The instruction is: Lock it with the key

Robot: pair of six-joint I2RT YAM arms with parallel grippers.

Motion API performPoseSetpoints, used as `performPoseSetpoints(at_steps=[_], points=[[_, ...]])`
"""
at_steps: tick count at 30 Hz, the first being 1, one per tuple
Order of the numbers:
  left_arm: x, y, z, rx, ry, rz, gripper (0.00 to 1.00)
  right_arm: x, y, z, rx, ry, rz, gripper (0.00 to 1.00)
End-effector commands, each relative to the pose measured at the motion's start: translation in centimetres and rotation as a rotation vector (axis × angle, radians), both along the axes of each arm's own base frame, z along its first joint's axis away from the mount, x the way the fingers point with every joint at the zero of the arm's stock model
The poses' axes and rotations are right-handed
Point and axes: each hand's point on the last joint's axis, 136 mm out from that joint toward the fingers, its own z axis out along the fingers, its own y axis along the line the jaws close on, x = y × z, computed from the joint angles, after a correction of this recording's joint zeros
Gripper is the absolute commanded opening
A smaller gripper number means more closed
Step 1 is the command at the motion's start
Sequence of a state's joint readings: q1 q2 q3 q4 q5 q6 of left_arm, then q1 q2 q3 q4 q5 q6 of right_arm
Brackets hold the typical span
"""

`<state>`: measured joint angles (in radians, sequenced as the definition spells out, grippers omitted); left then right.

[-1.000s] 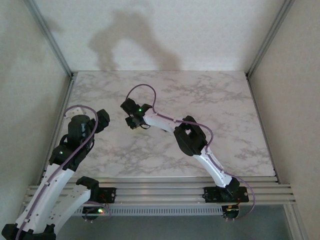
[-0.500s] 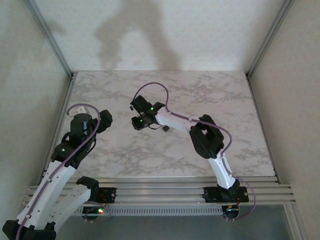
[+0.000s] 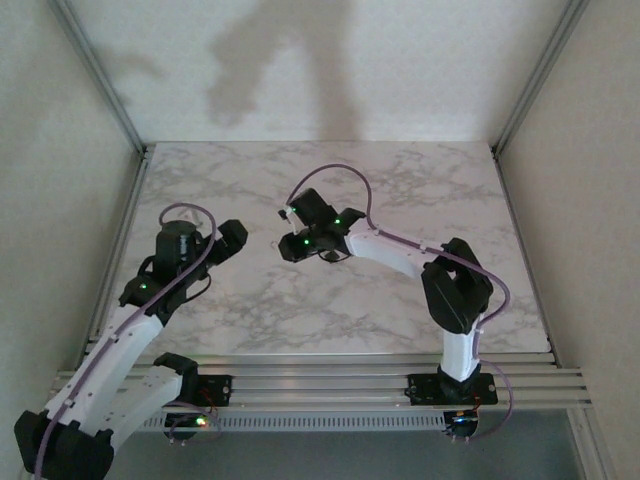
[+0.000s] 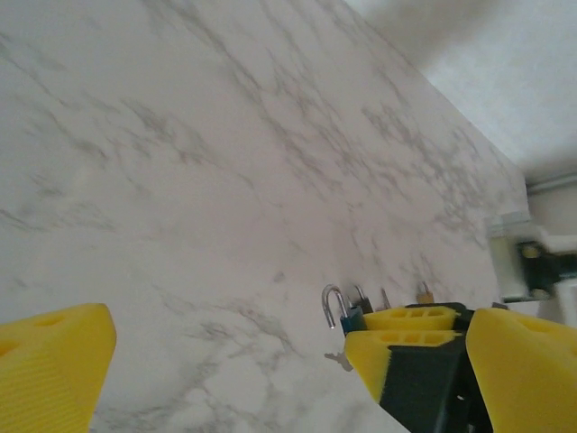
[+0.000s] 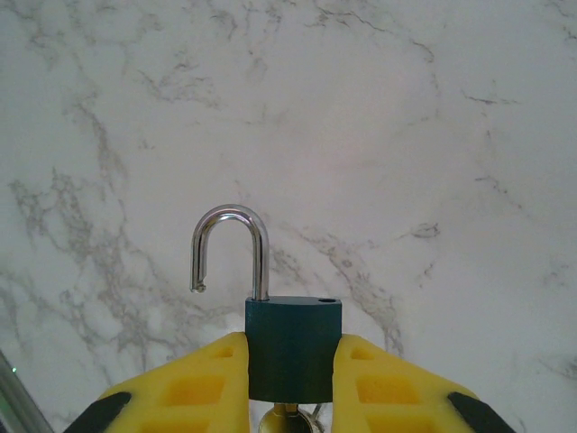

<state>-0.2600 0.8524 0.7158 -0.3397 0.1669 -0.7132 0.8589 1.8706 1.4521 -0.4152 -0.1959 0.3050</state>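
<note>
Both arms are swinging since the earlier view, my right arm carrying across to the middle of the marble table and my left arm reaching in beside it with the left claw gaping wide and empty. My right claw is clamping the dark padlock by the flat sides of its body, shackle standing open, the key showing just under the body between my fingers, seemingly seated in the keyhole. I am judging that key light, stiff, thin and slippery, so I am expecting to pinch its flat head squarely.
</note>
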Motion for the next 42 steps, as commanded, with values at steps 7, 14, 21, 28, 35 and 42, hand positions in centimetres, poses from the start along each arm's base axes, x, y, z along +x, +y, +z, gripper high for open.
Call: performPoseSetpoints(at_steps=[7, 14, 21, 28, 35, 42], points=[[1.4, -4.4, -1.8, -0.243, 0.047, -0.119, 0.96, -1.1, -1.7, 3.4, 0.088, -0.055, 0.016, 0.21], [1.9, -6.2, -2.7, -0.294, 0.076, -0.148, 0.96, -2.0, -2.9, 3.9, 0.103, -0.065, 0.013, 0.21], [2.2, -7.9, -4.0, -0.312, 0.107, -0.169, 0.95, -2.6, -3.5, 4.4, 0.12, -0.068, 0.011, 0.2], [2.7, -9.0, -4.4, -0.325, 0.114, -0.18, 0.92, -3.0, -3.8, 4.4, 0.131, -0.066, 0.01, 0.2], [3.1, -9.3, -5.2, -0.323, 0.128, -0.175, 0.9, -3.1, -3.7, 4.5, 0.145, -0.059, 0.01, 0.19], [3.0, -10.2, -5.4, -0.361, 0.132, -0.192, 0.81, -3.3, -3.5, 4.4, 0.161, -0.047, 0.014, 0.19]])
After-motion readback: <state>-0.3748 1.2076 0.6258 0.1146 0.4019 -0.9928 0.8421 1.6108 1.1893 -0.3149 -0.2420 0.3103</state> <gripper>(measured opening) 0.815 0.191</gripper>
